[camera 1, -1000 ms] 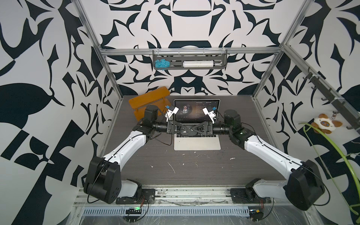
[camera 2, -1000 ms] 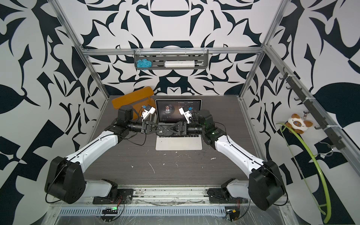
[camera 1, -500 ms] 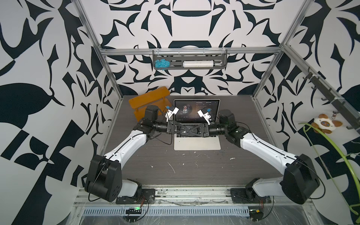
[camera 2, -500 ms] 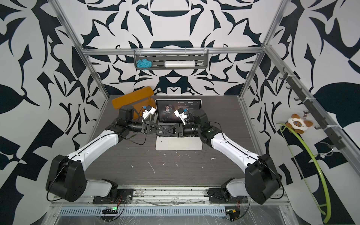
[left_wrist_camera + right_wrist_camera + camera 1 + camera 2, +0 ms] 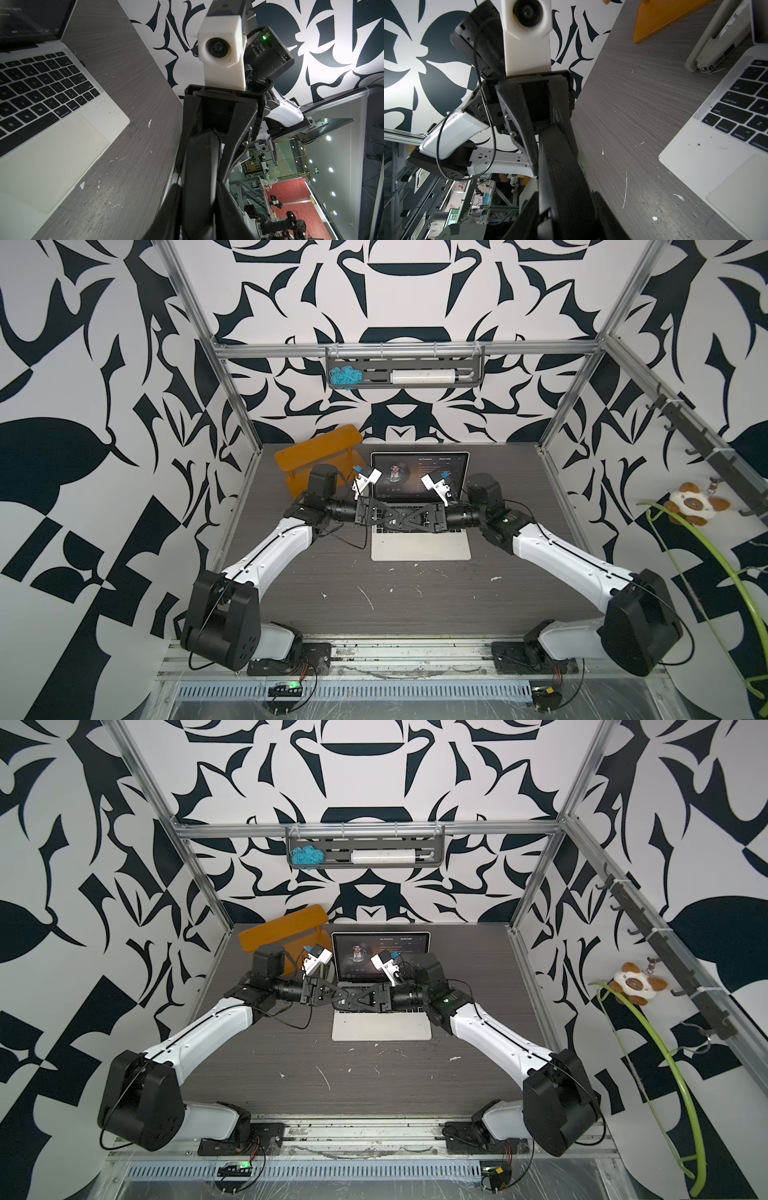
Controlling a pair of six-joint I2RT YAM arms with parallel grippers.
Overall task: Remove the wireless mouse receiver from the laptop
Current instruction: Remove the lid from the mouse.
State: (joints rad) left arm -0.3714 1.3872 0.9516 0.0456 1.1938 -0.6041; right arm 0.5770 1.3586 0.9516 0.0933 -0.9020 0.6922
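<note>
One laptop (image 5: pixel 419 547), one left pincer (image 5: pixel 390 516), one right pincer (image 5: pixel 413 517).

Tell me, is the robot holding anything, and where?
Cannot tell: the left end effector and right end effector meet tip-to-tip over the laptop, hiding anything between them.

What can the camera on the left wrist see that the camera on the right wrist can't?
Only the left wrist view shows words on the screen, the arrow keys, a small black stub sticking from the side of the laptop, maybe the receiver, and the right arm's camera. Only the right wrist view shows the orange stand, the caps lock key and the left arm's camera. Both show the trackpad, the grey table and the black-and-white wall.
</note>
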